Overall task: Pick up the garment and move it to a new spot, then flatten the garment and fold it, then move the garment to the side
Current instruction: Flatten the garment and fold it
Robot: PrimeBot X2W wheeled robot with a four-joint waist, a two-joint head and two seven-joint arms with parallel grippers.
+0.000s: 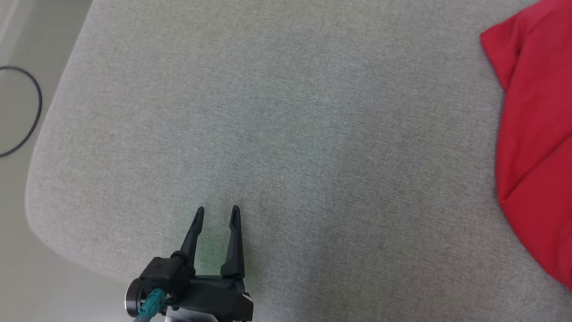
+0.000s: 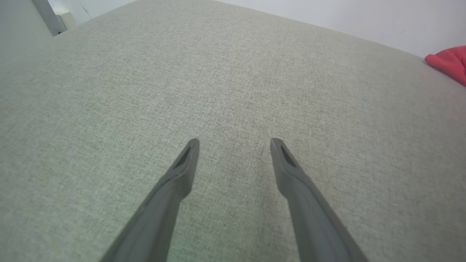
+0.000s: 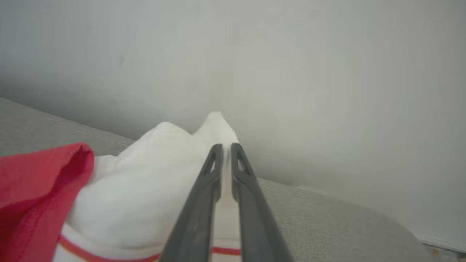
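Note:
The garment (image 1: pixel 536 134), a red jersey, lies at the right edge of the grey cushion in the head view, and a red corner of it (image 2: pixel 449 62) shows far right in the left wrist view. In the right wrist view my right gripper (image 3: pixel 225 147) is shut on the garment's white sleeve (image 3: pixel 153 189), lifted off the cushion, with red-and-white striped trim at the bottom and red cloth (image 3: pixel 32 196) at the left. My left gripper (image 1: pixel 216 210) hovers open over bare cushion near the front left, its fingers (image 2: pixel 182 171) wide apart with nothing between them.
The grey fabric cushion (image 1: pixel 286 134) spreads wide, with a rounded edge at left and front. A black cable loop (image 1: pixel 27 112) lies on the floor to the left. A pale wall (image 3: pixel 291 72) rises behind the cushion.

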